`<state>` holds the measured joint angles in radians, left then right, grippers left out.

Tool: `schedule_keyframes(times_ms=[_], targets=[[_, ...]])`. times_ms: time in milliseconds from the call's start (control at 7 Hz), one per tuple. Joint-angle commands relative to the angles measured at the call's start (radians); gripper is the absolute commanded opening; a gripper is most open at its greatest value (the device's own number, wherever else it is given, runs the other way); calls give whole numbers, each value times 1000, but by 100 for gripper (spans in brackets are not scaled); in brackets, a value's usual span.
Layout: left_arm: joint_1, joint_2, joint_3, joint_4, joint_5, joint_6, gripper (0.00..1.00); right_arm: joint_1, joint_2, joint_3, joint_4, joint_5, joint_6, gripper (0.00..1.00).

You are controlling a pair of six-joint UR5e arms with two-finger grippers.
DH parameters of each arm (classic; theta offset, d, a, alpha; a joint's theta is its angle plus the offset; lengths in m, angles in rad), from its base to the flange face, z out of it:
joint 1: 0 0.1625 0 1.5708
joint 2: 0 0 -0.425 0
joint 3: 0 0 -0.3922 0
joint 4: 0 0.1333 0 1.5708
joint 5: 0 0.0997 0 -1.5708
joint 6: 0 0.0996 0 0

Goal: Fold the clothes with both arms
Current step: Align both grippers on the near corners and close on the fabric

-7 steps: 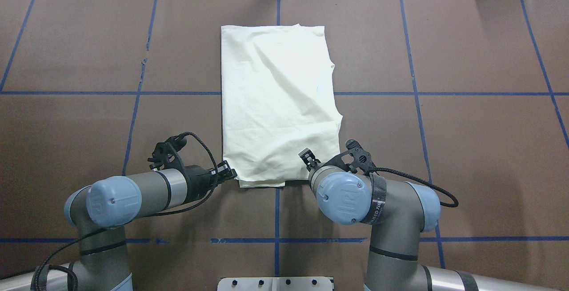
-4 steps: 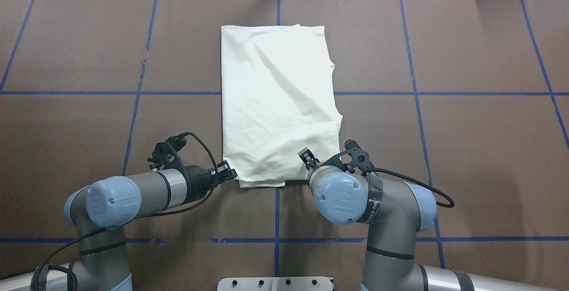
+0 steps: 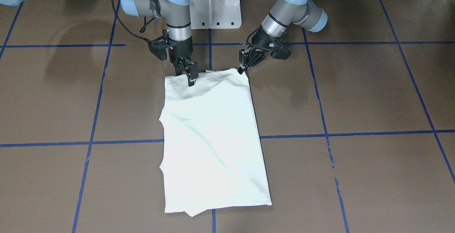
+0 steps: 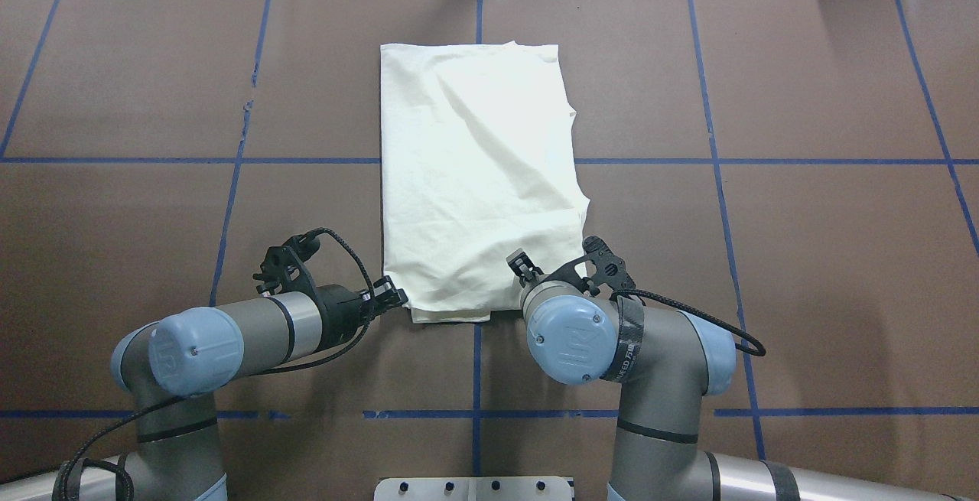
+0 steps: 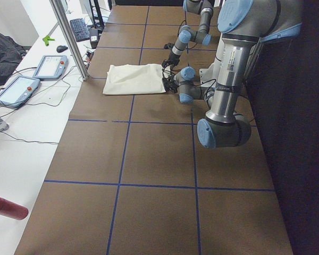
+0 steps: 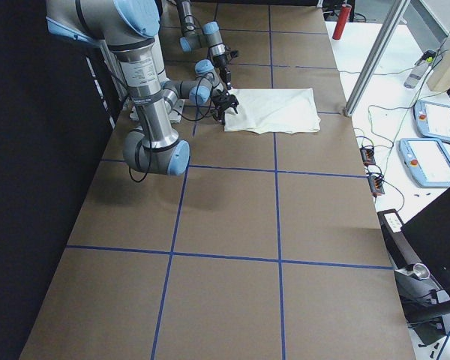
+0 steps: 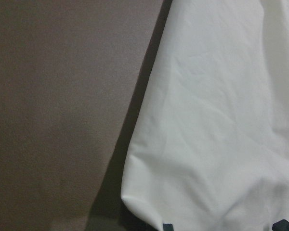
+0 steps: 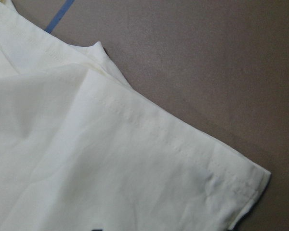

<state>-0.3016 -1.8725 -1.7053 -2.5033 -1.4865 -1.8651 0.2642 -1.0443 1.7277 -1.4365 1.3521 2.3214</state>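
Counting what you have on the table (image 4: 765,256): one shirt (image 4: 474,180), a left arm (image 4: 252,325) and a right arm (image 4: 658,348), and two grippers. Your shirt lies flat in the middle, folded into one long rectangle running away from the robot, plain side up. It is soft cream cloth, creased diagonally, with a stitched hem (image 8: 183,144) along one edge and a small ragged step on its right side. The left gripper (image 4: 396,299) touches the shirt's near left corner, which bulges up a little in the left wrist view; you cannot tell from these views whether its jaws are clamped on that corner. The right gripper (image 4: 522,262) points down over the shirt by its near right corner, jaws apart. Both arms are silver-grey tubes with rounded light blue caps; both grippers are black, and a black cable (image 4: 353,256) loops off each. The table wears a matt brown sheet, marked into large squares by blue tape (image 4: 229,161)
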Motion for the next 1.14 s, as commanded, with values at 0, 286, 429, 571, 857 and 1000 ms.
schedule_keyframes(times_ms=[0, 286, 429, 571, 857, 1000], targets=[[1, -1, 0, 0, 3, 0, 0, 9, 16, -2, -1, -2, 7, 68], [1, 1, 0, 0, 5, 0, 0, 7, 18, -2, -7, -16, 7, 55], [1, 1, 0, 0, 5, 0, 0, 7, 18, -2, -7, -16, 7, 44], [2, 1, 0, 0, 5, 0, 0, 7, 15, 3, -12, -15, -3, 61], [3, 1, 0, 0, 5, 0, 0, 7, 24, 45, -128, -8, -42, 100], [3, -1, 0, 0, 5, 0, 0, 1, 18, 53, -136, -8, -42, 100]])
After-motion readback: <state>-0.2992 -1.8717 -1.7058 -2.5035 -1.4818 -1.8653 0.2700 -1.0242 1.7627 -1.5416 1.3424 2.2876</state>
